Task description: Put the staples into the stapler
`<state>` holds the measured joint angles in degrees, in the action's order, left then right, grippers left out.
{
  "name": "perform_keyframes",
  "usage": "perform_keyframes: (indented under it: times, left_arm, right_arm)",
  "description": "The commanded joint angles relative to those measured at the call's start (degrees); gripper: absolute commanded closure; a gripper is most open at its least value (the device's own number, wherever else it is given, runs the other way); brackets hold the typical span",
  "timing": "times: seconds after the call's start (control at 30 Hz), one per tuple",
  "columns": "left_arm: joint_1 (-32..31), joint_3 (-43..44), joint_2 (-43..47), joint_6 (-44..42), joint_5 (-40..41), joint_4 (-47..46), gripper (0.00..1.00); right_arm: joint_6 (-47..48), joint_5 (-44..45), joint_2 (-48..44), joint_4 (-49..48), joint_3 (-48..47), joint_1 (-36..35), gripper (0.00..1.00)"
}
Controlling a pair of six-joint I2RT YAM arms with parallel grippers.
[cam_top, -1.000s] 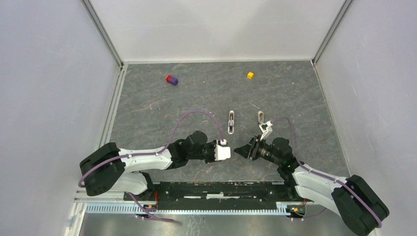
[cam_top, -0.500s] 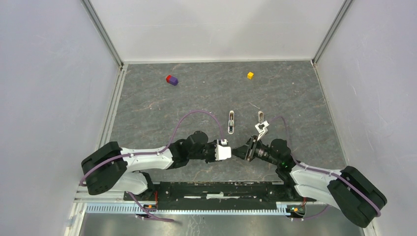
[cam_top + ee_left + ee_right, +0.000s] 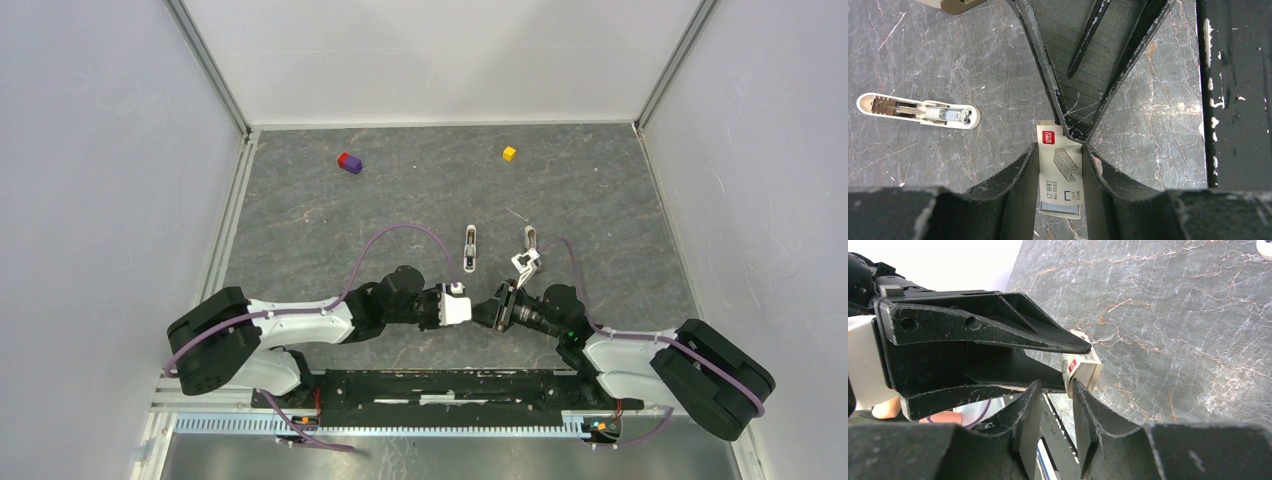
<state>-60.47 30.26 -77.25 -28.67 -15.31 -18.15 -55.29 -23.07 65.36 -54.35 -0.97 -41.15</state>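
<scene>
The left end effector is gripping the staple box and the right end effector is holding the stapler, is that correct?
No. The left end effector does grip the staple box, but the stapler lies on the table, as the left wrist view shows. The right end effector holds no stapler.

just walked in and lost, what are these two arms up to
The left fingers are clamped on a small staple box. The right fingers stand parted at the box's free end and do not clearly grip it. The stapler lies opened on the table, off to the side, with neither arm touching it.
</scene>
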Motion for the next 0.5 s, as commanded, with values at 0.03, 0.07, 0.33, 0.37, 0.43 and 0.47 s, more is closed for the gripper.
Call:
perform_keyframes:
  times: [0.03,0.07,0.33,0.37,0.43,0.47]
  left_arm:
    - [-0.04,0.92,0.78,-1.93,-1.04,-3.12,0.59]
    - [-0.04,1.01,0.7,-1.84,-1.1,-3.1,0.59]
    - [-0.01,0.84,0.37,-0.91,-1.4,-3.84,0.58]
    - [-0.04,0.62,0.14,-0.66,-1.26,-4.31,0.58]
    - [-0.07,0.41,-0.32,-0.35,-0.53,-4.12,0.58]
    - [-0.05,0.49,-0.45,-0.19,-0.24,-3.61,0.57]
  right_arm:
    - [-0.23,1.57,0.94,-2.29,2.8,-0.31,0.65]
    - [-0.33,1.52,1.14,-2.36,2.71,-0.34,0.65]
    - [-0.37,1.61,3.97,-4.34,1.75,-0.35,0.76]
    - [-0.05,1.74,4.55,-4.48,1.62,-0.36,0.78]
    - [0.64,1.39,6.24,-5.66,1.62,-0.33,0.85]
    - [0.79,1.09,7.14,-6.12,1.6,-0.21,0.89]
